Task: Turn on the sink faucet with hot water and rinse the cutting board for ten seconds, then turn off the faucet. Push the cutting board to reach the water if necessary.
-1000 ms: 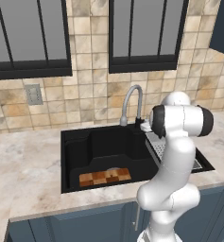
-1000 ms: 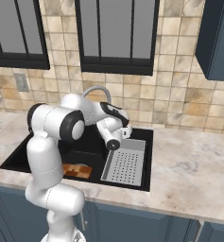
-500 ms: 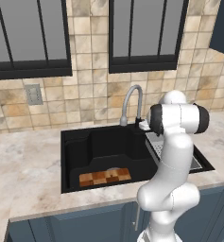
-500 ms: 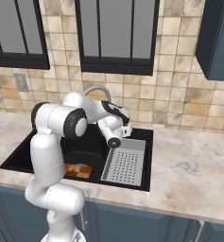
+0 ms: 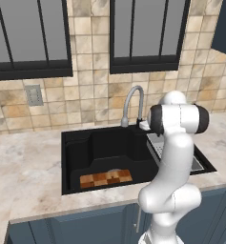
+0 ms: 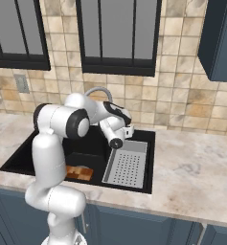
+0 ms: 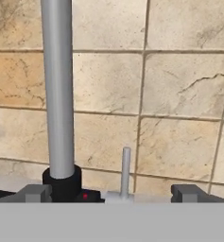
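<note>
The sink faucet [image 5: 133,102] rises behind the black sink [image 5: 81,147], and no water shows under its spout. In the hand view its grey stem [image 7: 59,94] stands on a dark base [image 7: 61,182], with the small upright lever [image 7: 126,168] just to the right. My gripper [image 7: 112,194] is open, one fingertip on each side of the lever, not touching it. From the right base view the gripper [image 6: 128,128] hovers low at the faucet's foot. The checkered cutting board [image 5: 106,178] lies flat on the sink floor near the front wall, away from the spout.
A grey perforated drainer tray [image 6: 128,163] fills the right part of the sink. Tiled wall [image 7: 179,85] stands close behind the faucet. Marble counter [image 6: 196,167] runs on both sides, and my arm's elbow [image 5: 179,119] hangs over the sink's right side.
The hand has crept a little up and back toward the faucet's foot. The jaws stay open and the cutting board has not moved.
</note>
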Controlling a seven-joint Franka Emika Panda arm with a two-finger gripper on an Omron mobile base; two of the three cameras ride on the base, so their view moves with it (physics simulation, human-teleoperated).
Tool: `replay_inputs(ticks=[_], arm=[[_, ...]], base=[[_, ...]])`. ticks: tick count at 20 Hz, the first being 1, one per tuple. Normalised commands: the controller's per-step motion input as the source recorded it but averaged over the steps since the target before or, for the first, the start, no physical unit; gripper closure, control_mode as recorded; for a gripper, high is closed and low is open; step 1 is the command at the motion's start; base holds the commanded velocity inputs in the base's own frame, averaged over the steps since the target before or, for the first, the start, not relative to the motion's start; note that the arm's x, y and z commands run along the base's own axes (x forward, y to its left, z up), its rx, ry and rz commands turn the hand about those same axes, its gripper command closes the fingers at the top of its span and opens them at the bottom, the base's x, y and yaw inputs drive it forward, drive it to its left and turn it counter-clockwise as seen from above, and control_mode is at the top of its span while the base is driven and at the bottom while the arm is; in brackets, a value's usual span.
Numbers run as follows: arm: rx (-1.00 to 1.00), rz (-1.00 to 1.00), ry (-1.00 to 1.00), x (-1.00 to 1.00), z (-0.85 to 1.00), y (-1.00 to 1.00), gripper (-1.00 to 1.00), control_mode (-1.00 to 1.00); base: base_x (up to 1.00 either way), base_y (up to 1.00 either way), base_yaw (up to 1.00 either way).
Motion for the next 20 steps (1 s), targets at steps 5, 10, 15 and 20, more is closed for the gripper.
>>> replay_inputs(ticks=[5, 10, 15, 20], arm=[[0.04, 0.0, 0.0, 0.08, -0.02, 0.0, -1.0, -1.0], [0.03, 0.0, 0.0, 0.08, -0.03, 0.0, -1.0, -1.0], [0.01, 0.0, 0.0, 0.0, -0.08, 0.0, -1.0, -1.0], [0.01, 0.0, 0.0, 0.08, -0.01, 0.0, -1.0, -1.0]], base=[[0.0, 0.0, 0.0], [0.0, 0.0, 0.0], [0.0, 0.0, 0.0], [0.0, 0.0, 0.0]])
